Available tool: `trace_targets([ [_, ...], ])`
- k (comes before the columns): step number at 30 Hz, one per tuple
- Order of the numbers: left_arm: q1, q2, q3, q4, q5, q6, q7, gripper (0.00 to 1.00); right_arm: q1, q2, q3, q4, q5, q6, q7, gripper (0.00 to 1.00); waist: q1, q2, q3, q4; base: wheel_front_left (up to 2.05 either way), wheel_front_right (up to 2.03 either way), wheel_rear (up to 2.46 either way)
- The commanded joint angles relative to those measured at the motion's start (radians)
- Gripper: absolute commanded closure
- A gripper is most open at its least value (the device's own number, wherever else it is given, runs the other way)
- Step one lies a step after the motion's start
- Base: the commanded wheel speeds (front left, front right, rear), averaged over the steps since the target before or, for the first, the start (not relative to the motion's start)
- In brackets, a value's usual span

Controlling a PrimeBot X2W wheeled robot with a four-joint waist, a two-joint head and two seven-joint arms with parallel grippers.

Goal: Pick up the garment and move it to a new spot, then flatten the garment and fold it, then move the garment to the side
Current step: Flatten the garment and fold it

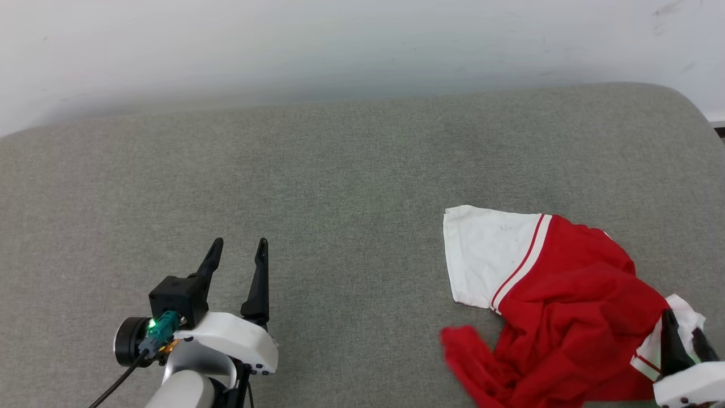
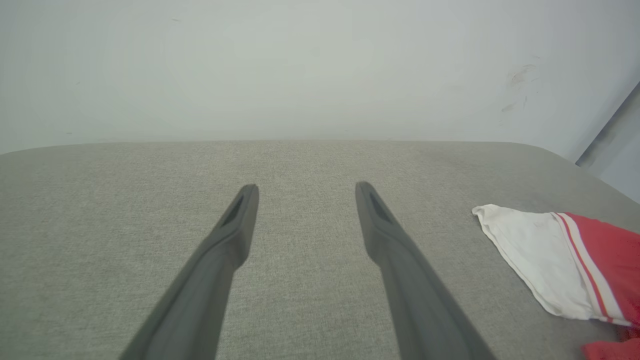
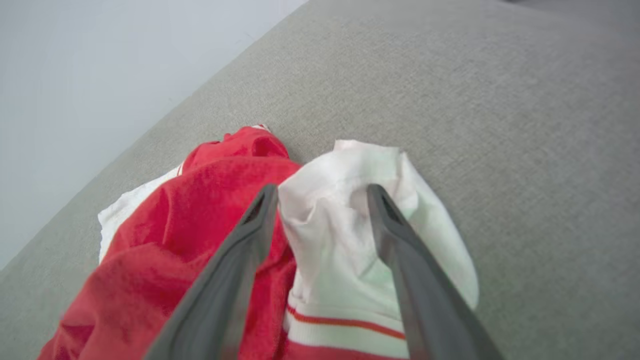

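Observation:
The garment (image 1: pixel 566 294) lies crumpled at the right of the grey cushioned surface (image 1: pixel 340 170), a red T-shirt with one white sleeve (image 1: pixel 487 249) spread flat toward the middle. My right gripper (image 1: pixel 684 326) is at the garment's near right corner. In the right wrist view its fingers stand apart, astride the other white sleeve (image 3: pixel 340 240), which is bunched up between them, so the right gripper (image 3: pixel 321 189) is open. My left gripper (image 1: pixel 239 245) is open over bare cushion far to the left, with nothing between its fingers (image 2: pixel 235 235). The garment's sleeve (image 2: pixel 525 240) shows at the right of the left wrist view.
A pale wall (image 1: pixel 340 45) runs along the far edge of the cushion. The cushion's rounded corner (image 1: pixel 679 96) is at the far right. Bare grey fabric spreads across the left and middle.

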Motion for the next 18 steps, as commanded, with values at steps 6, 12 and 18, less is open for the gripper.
trace_targets([
  [6,0.019,0.007,-0.001,-0.008,-0.006,0.009,0.002,0.0,-0.031,-0.017,0.024,-0.051,-0.069,0.0,-0.146,0.0,0.0,0.0,-0.017,0.001,0.0,0.0,0.0],
  [12,0.037,0.003,-0.005,-0.008,-0.013,0.013,-0.003,0.0,-0.011,-0.037,0.04,-0.135,-0.133,0.0,-0.092,0.0,0.0,0.0,-0.044,0.008,0.0,0.0,0.0],
  [18,0.04,0.003,-0.008,-0.016,-0.015,0.019,0.001,0.0,-0.037,-0.058,0.081,-0.172,-0.162,0.0,0.119,0.0,0.0,0.0,-0.053,0.012,0.0,0.0,0.0],
])
